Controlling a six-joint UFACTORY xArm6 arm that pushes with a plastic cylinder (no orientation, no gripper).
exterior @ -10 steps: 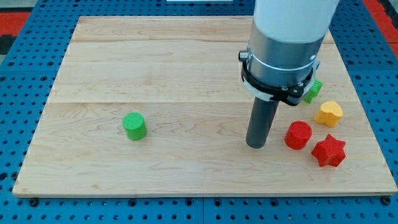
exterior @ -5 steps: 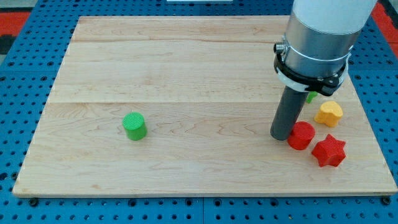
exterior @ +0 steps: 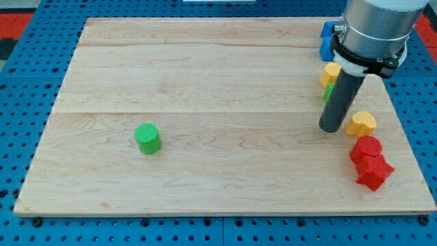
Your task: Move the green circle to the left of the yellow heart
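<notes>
Nearest the view's bottom, on the right side of the pale wooden board, a red star-shaped block is lying close to the board's near edge. A red round block is sitting just beyond it, and the two are touching.

A little farther up, the yellow heart-shaped block is resting near the board's right edge. My tip is standing on the wood just beside the heart, on its left; whether it is touching the heart cannot be told. There are no jaws here to open or close: the arm is ending in a plain dark rod, and it is holding nothing.

The green round block, the circle of the task, is lying well apart from my tip, far over on the view's left half of the board, at roughly the same depth as the tip and the heart. It is standing alone, with open wood all round it.

Farther back, behind the rod, a sliver of another green block is showing, its shape hidden. Beyond that a second yellow block is peeking out, and at the far right corner a blue block is lying partly covered by the arm's grey body.
</notes>
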